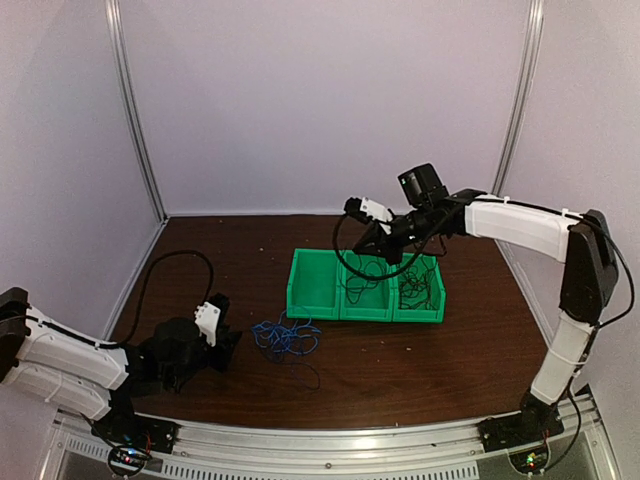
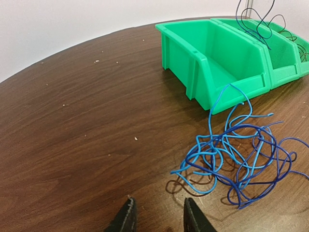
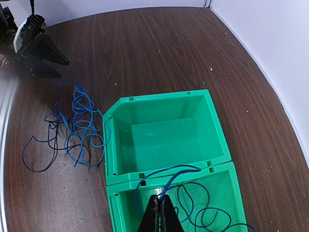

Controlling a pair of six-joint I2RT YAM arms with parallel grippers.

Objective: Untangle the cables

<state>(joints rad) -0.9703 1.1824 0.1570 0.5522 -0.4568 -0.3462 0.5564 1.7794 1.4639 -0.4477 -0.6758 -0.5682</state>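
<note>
A tangle of blue cables (image 1: 285, 338) lies on the brown table in front of the green bins; it also shows in the left wrist view (image 2: 239, 157) and the right wrist view (image 3: 72, 123). My left gripper (image 2: 157, 215) is open and empty, low on the table just left of the tangle. My right gripper (image 3: 161, 210) is shut on a dark blue cable (image 3: 164, 176) and holds it above the middle bin (image 3: 217, 203), its loops hanging inside. In the top view the right gripper (image 1: 372, 238) hovers over the bins. Dark cables (image 1: 418, 288) lie in the right bin.
Three joined green bins (image 1: 365, 312) stand mid-table; the left one (image 3: 164, 137) has nothing in it. Grey walls close the back and sides. A metal rail (image 1: 330, 440) runs along the near edge.
</note>
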